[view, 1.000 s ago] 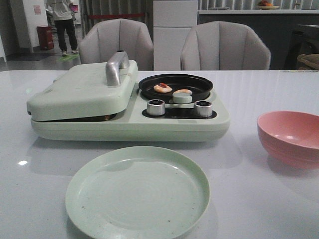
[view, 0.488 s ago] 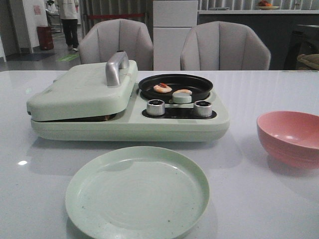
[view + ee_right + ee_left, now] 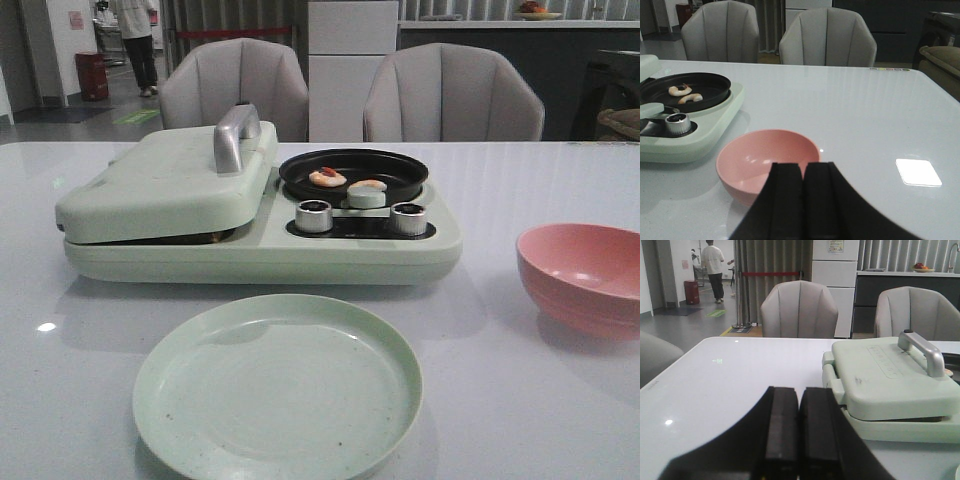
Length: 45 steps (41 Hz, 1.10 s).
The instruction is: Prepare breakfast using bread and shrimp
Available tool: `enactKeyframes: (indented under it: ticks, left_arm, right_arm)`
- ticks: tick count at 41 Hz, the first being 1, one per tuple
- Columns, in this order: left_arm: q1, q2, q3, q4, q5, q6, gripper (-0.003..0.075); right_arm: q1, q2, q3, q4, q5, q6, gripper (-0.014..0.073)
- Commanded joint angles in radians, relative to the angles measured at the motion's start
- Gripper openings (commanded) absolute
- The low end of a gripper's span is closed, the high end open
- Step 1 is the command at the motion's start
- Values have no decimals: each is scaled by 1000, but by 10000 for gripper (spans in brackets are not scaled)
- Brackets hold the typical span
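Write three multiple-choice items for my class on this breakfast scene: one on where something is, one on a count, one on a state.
1. Where are the shrimp?
A. on the green plate
B. in the black pan
C. in the pink bowl

2. How many silver knobs does the cooker have?
A. one
B. two
C. four

3. How is the sandwich press lid?
A. lowered
B. raised upright
C. removed

Answers: 1 B, both pieces lie in the black pan, while the green plate and pink bowl hold nothing. 2 B, two knobs flank the pan's pale green handle. 3 A, the lid lies down over the base.
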Motion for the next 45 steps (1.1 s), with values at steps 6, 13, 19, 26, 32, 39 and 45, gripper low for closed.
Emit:
enactKeyframes:
  ticks: [6, 13, 19, 26, 32, 39, 45]
  left_arm:
    - [-6, -17, 30, -2, -89, -5, 101]
    - [-6, -17, 30, -2, -89, -5, 101]
    - [-6, -17, 30, -2, -89, -5, 101]
    - [-6, -17, 30, -2, -89, -5, 101]
    - [-6, -17, 30, -2, -89, -5, 101]
    - [-6, -17, 30, -2, -89, -5, 101]
    - [-6, -17, 30, -2, -89, -5, 101]
  right_arm:
    - [10, -23, -18, -1, -101, 2, 35]
    - [9, -23, -18, 1, -109, 2, 35]
    - [-13, -23, -18, 8, -163, 2, 35]
    - [-14, -23, -18, 8, -166, 2, 35]
    - [-17, -23, -18, 8, -166, 2, 35]
    - [-16, -23, -18, 8, -166, 2, 35]
    - [-16, -23, -18, 8, -166, 2, 35]
